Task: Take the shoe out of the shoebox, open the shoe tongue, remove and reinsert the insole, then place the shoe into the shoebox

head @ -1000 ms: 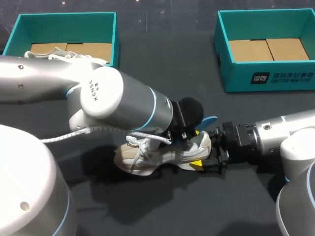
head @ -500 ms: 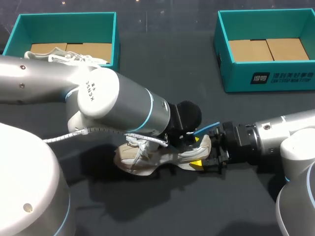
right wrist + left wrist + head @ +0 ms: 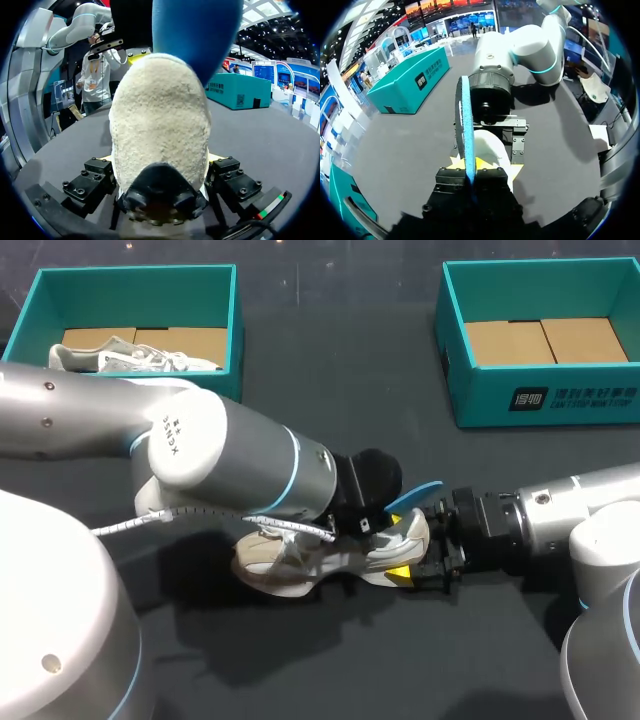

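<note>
A beige shoe (image 3: 290, 565) is pictured on its sole on the dark bench (image 3: 350, 390), lower middle of the head view, toe toward the left and heel toward the right. The heel is clamped from 2 sides by the fingers of the right hand (image 3: 408, 568), whose arm enters from the right edge. A blue insole (image 3: 415, 494) is held above the heel, raised out of the shoe at its rear end. It is pinched edge-on between the closed yellow tips of the left hand (image 3: 472, 167), whose arm crosses from the left edge. In the right wrist view, the shoe's fuzzy heel is seen filling the gap between the fingers, with the insole above it. A teal shoebox (image 3: 130, 272) at upper left holds a second shoe (image 3: 130, 357); another shoebox (image 3: 480, 390) stands at upper right.
</note>
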Controlling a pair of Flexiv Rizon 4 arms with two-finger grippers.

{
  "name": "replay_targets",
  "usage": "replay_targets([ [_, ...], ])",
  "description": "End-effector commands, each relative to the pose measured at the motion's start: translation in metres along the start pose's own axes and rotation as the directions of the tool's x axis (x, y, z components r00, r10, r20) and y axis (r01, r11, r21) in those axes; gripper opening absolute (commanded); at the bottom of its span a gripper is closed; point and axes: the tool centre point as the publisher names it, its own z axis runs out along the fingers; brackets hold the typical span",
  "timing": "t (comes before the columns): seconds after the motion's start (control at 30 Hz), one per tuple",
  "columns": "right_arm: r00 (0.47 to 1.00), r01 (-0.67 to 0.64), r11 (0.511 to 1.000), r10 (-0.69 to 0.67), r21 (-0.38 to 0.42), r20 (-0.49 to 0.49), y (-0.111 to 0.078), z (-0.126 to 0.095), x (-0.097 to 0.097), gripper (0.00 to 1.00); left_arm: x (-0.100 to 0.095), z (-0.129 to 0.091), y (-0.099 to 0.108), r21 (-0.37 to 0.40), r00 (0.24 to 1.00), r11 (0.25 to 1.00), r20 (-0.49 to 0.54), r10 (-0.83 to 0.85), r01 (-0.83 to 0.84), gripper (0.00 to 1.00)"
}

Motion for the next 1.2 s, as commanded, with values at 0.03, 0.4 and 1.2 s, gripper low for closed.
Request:
replay_targets([
  [0.03, 1.0, 0.0, 1.0, 0.0, 0.002, 0.001, 0.001, 0.0, 0.001, 0.0, -0.005, -0.006, -0.007, -0.006, 0.999, 1.0, -0.049, -0.017, 0.016, 0.0],
  [0.4, 1.0, 0.0, 1.0, 0.0, 0.002, 0.001, 0.001, 0.0, 0.001, 0.0, -0.015, -0.051, -0.046, -0.014, 0.956, 0.998, -0.288, -0.056, 0.055, 0.0],
  [1.2, 1.0, 0.0, 1.0, 0.0, 0.002, 0.001, 0.001, 0.0, 0.001, 0.0, -0.006, -0.087, -0.067, 0.021, 0.937, 0.999, -0.348, -0.04, 0.05, 0.0],
])
